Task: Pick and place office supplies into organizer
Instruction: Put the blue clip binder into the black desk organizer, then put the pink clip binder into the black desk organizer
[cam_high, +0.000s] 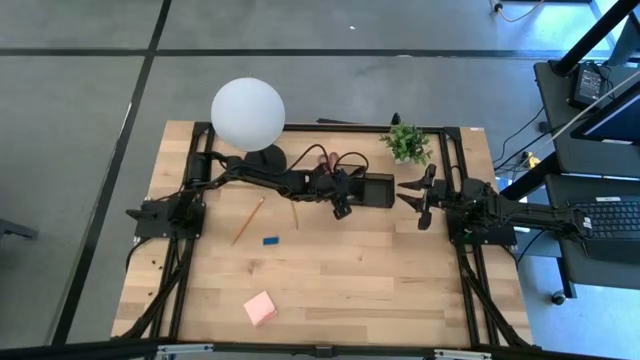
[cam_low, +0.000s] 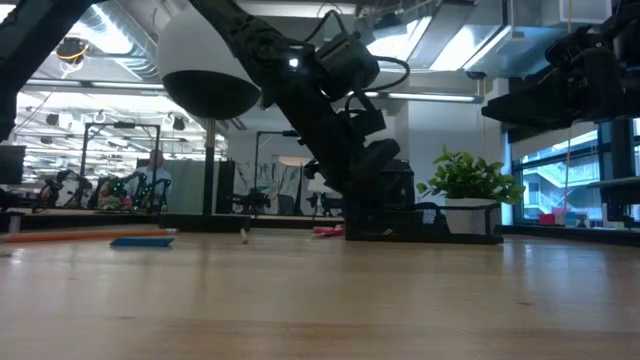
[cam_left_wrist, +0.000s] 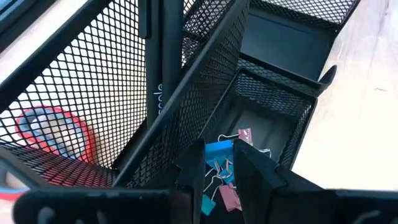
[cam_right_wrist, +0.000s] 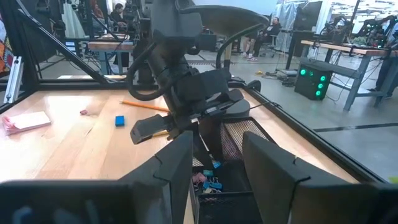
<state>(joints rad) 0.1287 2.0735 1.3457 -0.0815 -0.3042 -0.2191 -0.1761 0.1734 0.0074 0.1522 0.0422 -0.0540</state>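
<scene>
Showing the left gripper (cam_high: 349, 193) reaching in from the table's left edge and hanging over the organizer (cam_high: 378, 190), a black mesh box sitting near the middle of the back edge. Keeping its jaws narrowly apart and gripping a blue clip, with the fingers (cam_left_wrist: 193, 177) pointing down into a low compartment. Looking between those fingers onto small blue and pink clips (cam_left_wrist: 219, 182) lying on the compartment floor.

Showing the right gripper (cam_high: 403, 192) hovering just beside the organizer's right end, coming in from the table's right edge. Holding its jaws moderately apart and carrying nothing, and facing the organizer's mesh wall (cam_right_wrist: 245, 134) and the clips (cam_right_wrist: 205, 180) inside.

Showing red scissor handles (cam_left_wrist: 56, 127) through the mesh of the tall compartment; not telling whether inside or just outside it.

Leaving the other supplies out on the table: two pencils (cam_high: 248, 220) (cam_high: 294, 214) lying apart, left of the organizer; a blue eraser (cam_high: 270, 240) lying just in front of them; a pink sticky-note pad (cam_high: 260, 308) lying near the front edge, left of centre.

Also showing a white globe lamp (cam_high: 247, 113) and a potted plant (cam_high: 406, 143) standing along the back edge.
</scene>
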